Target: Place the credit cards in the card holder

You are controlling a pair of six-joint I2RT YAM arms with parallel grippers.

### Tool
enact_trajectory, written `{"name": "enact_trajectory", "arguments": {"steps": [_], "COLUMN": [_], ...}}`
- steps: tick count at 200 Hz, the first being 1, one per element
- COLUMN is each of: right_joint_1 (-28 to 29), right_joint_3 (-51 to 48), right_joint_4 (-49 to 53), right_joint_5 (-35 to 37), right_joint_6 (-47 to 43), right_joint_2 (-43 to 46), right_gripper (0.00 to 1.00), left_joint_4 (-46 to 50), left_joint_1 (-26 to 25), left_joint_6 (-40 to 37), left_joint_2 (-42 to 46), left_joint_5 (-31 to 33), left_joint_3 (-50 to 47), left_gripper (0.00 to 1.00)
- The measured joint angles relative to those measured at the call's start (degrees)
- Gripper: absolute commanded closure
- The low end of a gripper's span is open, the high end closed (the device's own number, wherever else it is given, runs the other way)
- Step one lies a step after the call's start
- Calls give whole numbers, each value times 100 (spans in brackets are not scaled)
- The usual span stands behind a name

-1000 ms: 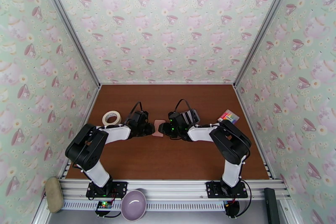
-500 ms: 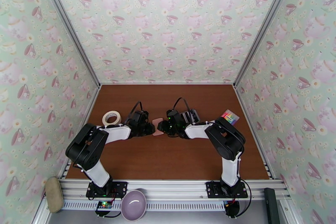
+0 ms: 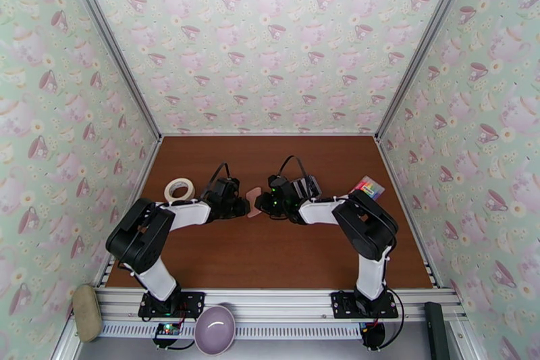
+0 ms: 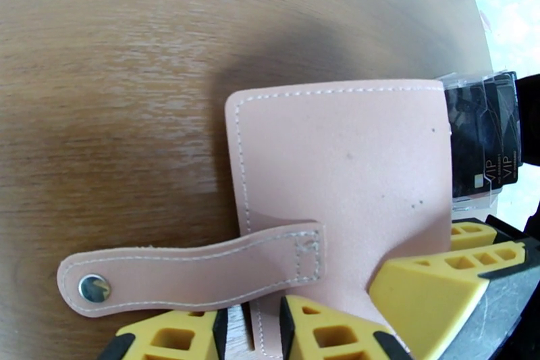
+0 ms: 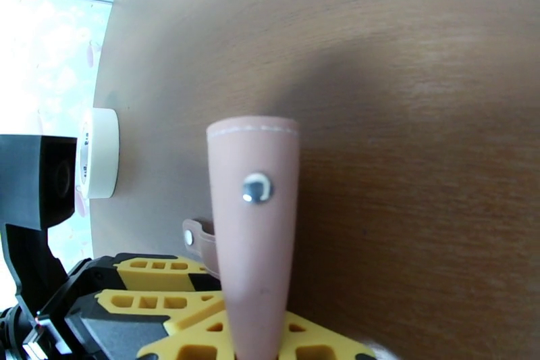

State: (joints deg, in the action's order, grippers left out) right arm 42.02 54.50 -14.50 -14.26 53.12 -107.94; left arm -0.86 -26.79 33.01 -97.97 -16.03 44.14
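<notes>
The left gripper's (image 4: 260,331) jaws are open at one edge of the card holder (image 4: 337,172), and the right gripper's (image 5: 253,336) jaws pinch its snap-studded flap (image 5: 251,152) from the opposite side. The case sits between them over the middle of the desk (image 3: 270,253). Dark credit cards (image 4: 484,138) in clear sleeves lie on the desk beyond it. The holder is pale pink, stitched and soft, its snap tab (image 4: 189,277) lying loose.
</notes>
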Motion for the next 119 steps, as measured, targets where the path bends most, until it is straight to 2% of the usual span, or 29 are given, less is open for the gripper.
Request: {"name": "enact_trajectory", "arguments": {"steps": [26, 60, 91, 119], "right_joint_1": [9, 221, 645, 1029], "right_joint_3": [-20, 391, 1259, 1888], "right_joint_4": [444, 1471, 2717, 3969], "right_joint_5": [164, 745, 1751, 2970], "right_joint_6": [-177, -730, -1379, -1904], "right_joint_2": [470, 1198, 1314, 1241], "right_gripper": [88, 89, 89, 89], "left_joint_4": [243, 782, 946, 1027], "left_joint_1": [63, 306, 601, 793], "left_joint_6": [0, -98, -216, -282], "left_joint_2": [177, 975, 1449, 1604], "left_joint_5": [-48, -52, -52, -52], "left_joint_3": [-20, -109, -201, -483], "left_gripper": [69, 67, 66, 66]}}
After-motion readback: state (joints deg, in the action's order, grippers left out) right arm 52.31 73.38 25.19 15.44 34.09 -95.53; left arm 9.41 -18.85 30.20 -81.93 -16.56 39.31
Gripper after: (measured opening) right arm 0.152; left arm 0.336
